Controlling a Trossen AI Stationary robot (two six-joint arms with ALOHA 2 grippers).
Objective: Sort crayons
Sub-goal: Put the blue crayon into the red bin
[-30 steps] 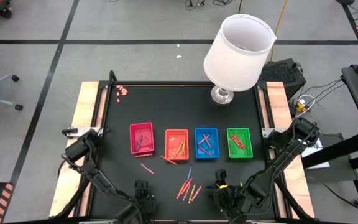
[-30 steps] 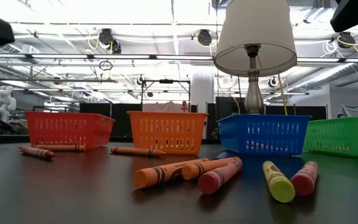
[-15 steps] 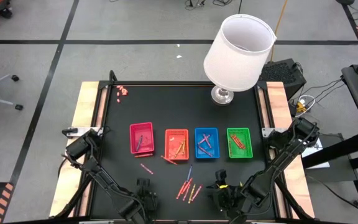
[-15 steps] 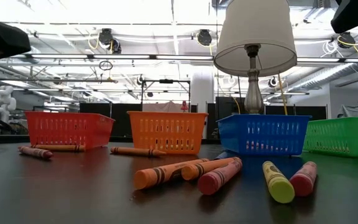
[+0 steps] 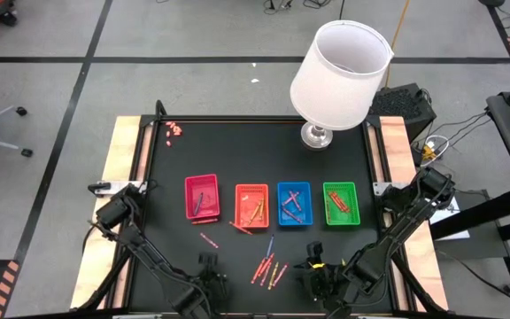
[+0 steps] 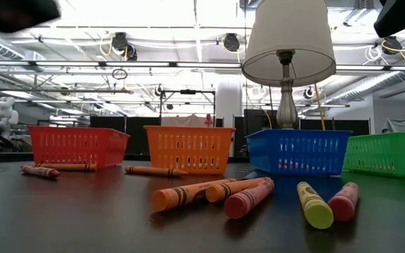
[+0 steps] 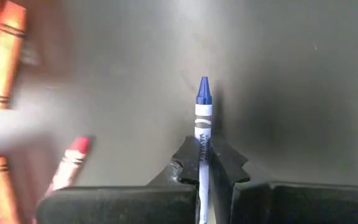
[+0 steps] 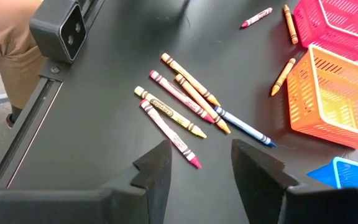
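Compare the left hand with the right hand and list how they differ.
The left hand is shut on a blue crayon, whose tip sticks out past its fingers; the right hand is open and holds nothing. The left hand has bare dark table ahead of it; the right hand faces a cluster of loose crayons. Both sit at the table's near edge in the high view.

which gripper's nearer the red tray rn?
Left. The left gripper sits at the table's near edge, roughly below the red tray, shut on a blue crayon. The right gripper is also at the near edge, but below the blue tray.
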